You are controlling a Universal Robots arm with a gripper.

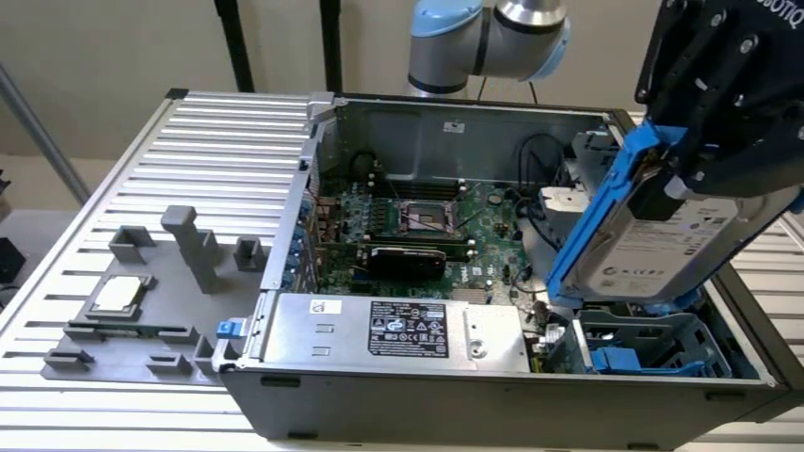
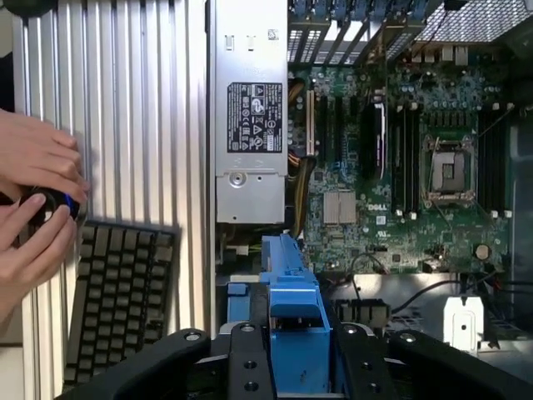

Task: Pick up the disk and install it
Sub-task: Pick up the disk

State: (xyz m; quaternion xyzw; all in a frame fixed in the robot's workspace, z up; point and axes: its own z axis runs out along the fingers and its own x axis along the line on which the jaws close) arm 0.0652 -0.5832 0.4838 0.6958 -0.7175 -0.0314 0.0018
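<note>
The disk [image 1: 666,240], a silver-grey hard drive with a white label in a bright blue carrier, hangs upright and tilted over the open computer case [image 1: 415,118] at the exterior view's right. My black gripper [image 1: 716,151] is shut on its upper end. The disk's lower end sits just above the blue plastic cage [image 1: 647,347] in the case's near right corner. In the wrist view the blue carrier [image 2: 291,308] runs out from between my black fingers [image 2: 241,362] above the motherboard [image 2: 400,167].
A silver power supply [image 1: 395,330] fills the case's front. On the slatted table [image 1: 226,141], a grey fixture tray [image 1: 138,301] holds a small square silver chip [image 1: 117,294]. In the wrist view a person's hands [image 2: 33,200] hold a small device beside a black keyboard [image 2: 121,300].
</note>
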